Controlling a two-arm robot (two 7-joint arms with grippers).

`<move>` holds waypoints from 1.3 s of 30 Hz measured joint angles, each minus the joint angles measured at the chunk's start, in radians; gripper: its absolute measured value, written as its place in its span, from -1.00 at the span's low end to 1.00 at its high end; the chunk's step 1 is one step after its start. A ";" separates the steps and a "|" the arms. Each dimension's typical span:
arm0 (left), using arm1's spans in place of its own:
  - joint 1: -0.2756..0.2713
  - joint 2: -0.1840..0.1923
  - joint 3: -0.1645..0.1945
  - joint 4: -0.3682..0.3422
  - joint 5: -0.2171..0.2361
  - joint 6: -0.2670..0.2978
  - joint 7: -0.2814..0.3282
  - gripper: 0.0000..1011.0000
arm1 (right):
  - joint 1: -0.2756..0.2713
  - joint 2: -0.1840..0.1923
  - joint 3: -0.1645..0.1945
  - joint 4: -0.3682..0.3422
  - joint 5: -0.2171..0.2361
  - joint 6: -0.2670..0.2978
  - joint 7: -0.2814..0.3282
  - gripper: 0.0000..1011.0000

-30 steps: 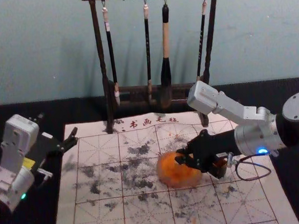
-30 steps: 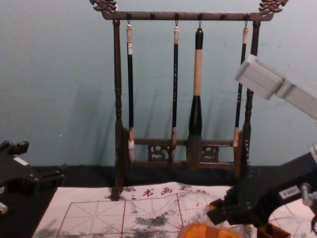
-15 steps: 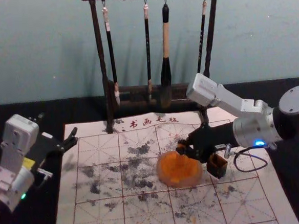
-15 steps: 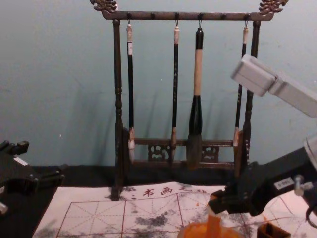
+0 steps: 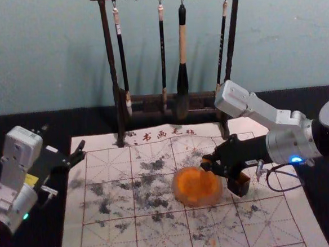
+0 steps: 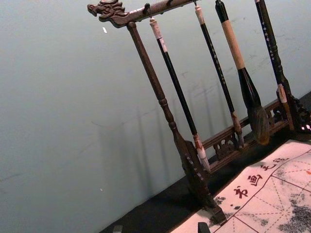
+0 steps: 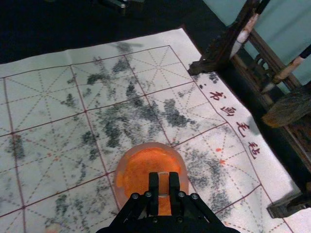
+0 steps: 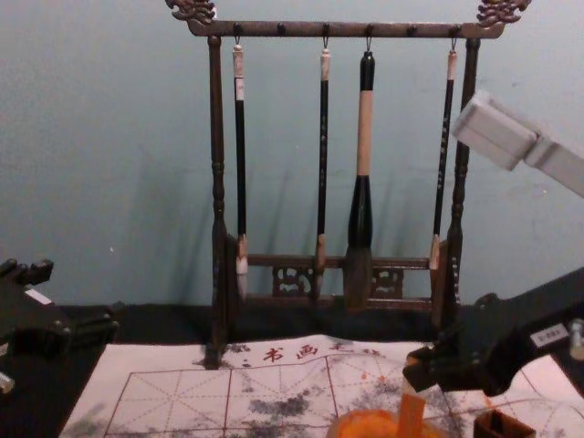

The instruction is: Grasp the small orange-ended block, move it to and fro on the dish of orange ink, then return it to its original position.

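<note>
In the head view my right gripper [image 5: 208,162] is at the far right rim of the orange ink dish [image 5: 191,196]. In the right wrist view the gripper [image 7: 164,185] is shut on the small block [image 7: 164,180], pale above and orange lower down, with the ink dish [image 7: 141,167] behind it. The block [image 8: 411,415] hangs upright from the fingers in the chest view, overlapping the dish [image 8: 363,425]; contact with the ink cannot be told. My left gripper [image 5: 80,152] is parked at the mat's left edge, open; its fingertips [image 6: 203,227] stand apart in the left wrist view.
A small dark open box [image 5: 239,185], orange inside, sits right of the dish under the right gripper. The brush rack [image 5: 118,104] with hanging brushes stands at the back. The gridded, ink-stained mat [image 5: 113,240] covers the middle of the table.
My right gripper has shifted right with the block in it. More of the block shows in the chest view. The left arm is still.
</note>
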 joint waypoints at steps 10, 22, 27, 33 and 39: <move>0.000 0.000 0.000 0.000 0.000 0.000 0.000 0.98 | -0.024 0.024 -0.005 -0.047 0.011 0.002 0.019 -0.84; 0.000 0.000 0.000 0.000 0.000 0.000 0.000 0.98 | -0.020 0.010 -0.026 -0.044 0.013 0.005 0.027 -0.84; 0.000 0.000 0.000 0.000 0.000 0.000 0.000 0.98 | -0.011 -0.003 -0.033 -0.028 0.012 0.004 0.027 -0.84; 0.000 0.000 0.000 0.000 0.000 0.000 0.000 0.98 | 0.006 -0.025 -0.036 0.002 0.010 0.004 0.023 -0.84; 0.000 0.000 0.000 0.000 0.000 0.000 0.000 0.98 | 0.016 -0.040 -0.037 0.027 0.008 0.004 0.016 -0.84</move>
